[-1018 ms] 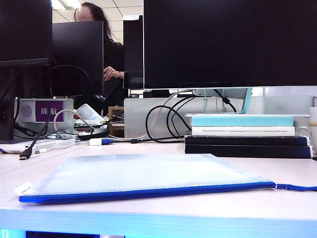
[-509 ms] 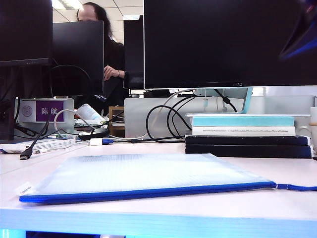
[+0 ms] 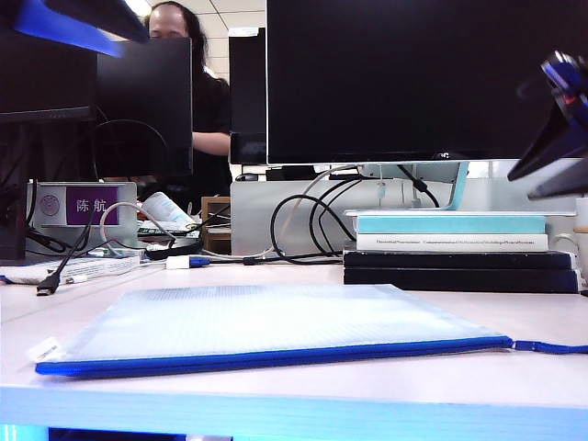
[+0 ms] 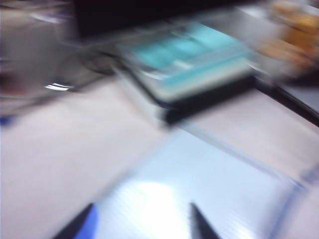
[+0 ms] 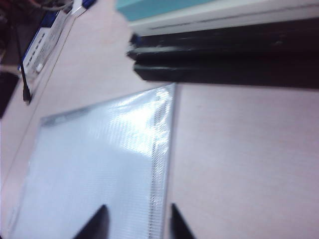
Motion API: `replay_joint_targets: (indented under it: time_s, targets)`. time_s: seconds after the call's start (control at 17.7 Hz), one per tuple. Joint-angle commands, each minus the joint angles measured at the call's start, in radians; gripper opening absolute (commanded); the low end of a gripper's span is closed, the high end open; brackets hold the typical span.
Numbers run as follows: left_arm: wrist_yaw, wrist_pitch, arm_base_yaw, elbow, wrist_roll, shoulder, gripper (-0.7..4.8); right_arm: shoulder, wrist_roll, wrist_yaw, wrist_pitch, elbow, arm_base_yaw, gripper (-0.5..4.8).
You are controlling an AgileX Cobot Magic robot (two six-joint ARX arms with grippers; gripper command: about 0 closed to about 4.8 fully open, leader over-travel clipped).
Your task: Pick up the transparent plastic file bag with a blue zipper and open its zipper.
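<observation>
The file bag [image 3: 266, 322] lies flat on the pale table, its blue zipper [image 3: 276, 356] along the near edge and the pull cord [image 3: 551, 347] trailing right. My left gripper [image 3: 87, 23] hangs high at the upper left, well above the bag. The right gripper [image 3: 542, 170] hovers at the right edge, above the books. In the blurred left wrist view, the left gripper [image 4: 142, 224] is open over the bag [image 4: 199, 184], holding nothing. The right wrist view has the right gripper [image 5: 137, 219] open above the bag's side seam [image 5: 159, 164], nothing held.
Stacked books [image 3: 455, 248] sit right behind the bag's far right corner, also the books [image 5: 224, 55]. Behind them are a large dark monitor [image 3: 413, 73], looped cables [image 3: 303, 220] and a name plate [image 3: 87, 204]. A person sits in the background.
Both arms have swung into the exterior view: the left one at the upper left, the right one lower at the right edge. The bag has not moved.
</observation>
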Motion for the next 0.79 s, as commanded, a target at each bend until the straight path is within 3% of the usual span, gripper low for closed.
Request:
replay_joint_targets:
  time_s: [0.06,0.34,0.4,0.45,0.62,0.79]
  targets:
    - [0.112,-0.017,-0.001,0.003,0.023,0.095,2.47,0.089,0.018,-0.105,0.005,0.060,0.006,1.50]
    - [0.117,-0.065,-0.001,0.003,0.023,0.163,2.42,0.213,0.048,-0.128,-0.137,0.109,0.012,1.50]
    - [0.130,-0.063,-0.002,0.003,0.021,0.163,2.42,0.216,-0.023,-0.120,-0.262,0.109,0.040,1.60]
    - [0.148,-0.063,-0.002,0.003,0.021,0.163,2.42,0.227,-0.084,-0.033,-0.335,0.108,0.074,1.73]
    - [0.251,-0.072,-0.002,0.003,-0.014,0.163,2.42,0.294,-0.106,0.009,-0.362,0.106,0.142,1.73]
    - [0.260,-0.105,-0.002,0.003,-0.019,0.163,2.42,0.337,-0.119,0.012,-0.366,0.106,0.161,1.72]
